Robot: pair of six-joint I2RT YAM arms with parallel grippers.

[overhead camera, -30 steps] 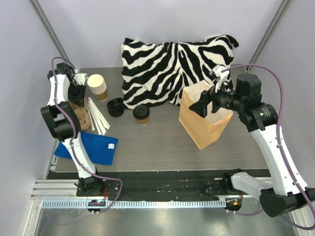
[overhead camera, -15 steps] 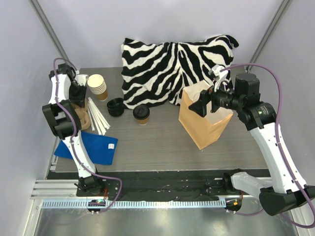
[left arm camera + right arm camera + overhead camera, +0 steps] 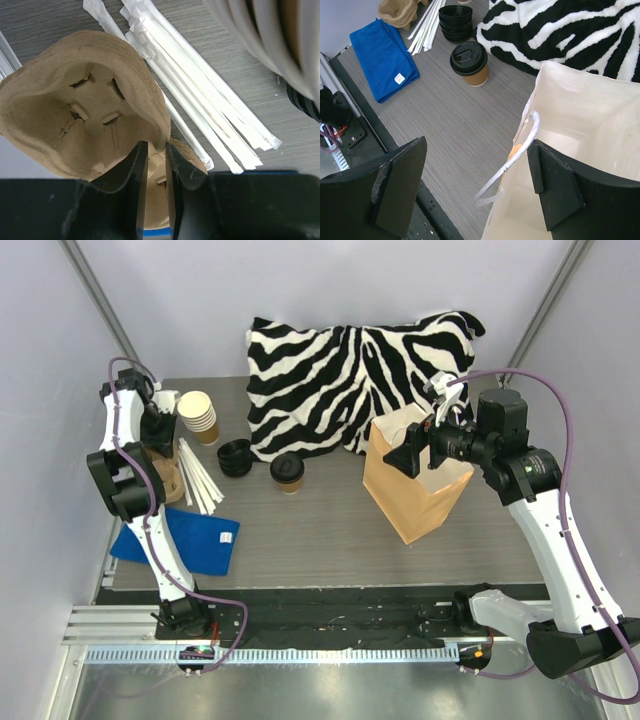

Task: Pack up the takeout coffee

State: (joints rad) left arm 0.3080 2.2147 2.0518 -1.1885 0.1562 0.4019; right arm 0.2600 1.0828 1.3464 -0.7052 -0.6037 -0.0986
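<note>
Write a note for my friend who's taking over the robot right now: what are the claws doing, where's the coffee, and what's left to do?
Left claw: partly open around the rim of the cardboard cup carrier, at the table's far left.
Right claw: open, straddling the edge and handle of the paper bag.
Takeout coffee: lid on, upright on the table, left of the bag, in neither claw.
Done: the bag stands open.
Left: put the coffee into the bag.

The takeout coffee [image 3: 287, 471] stands on the table [image 3: 330, 530] between the black lids [image 3: 235, 457] and the paper bag [image 3: 405, 502]
</note>
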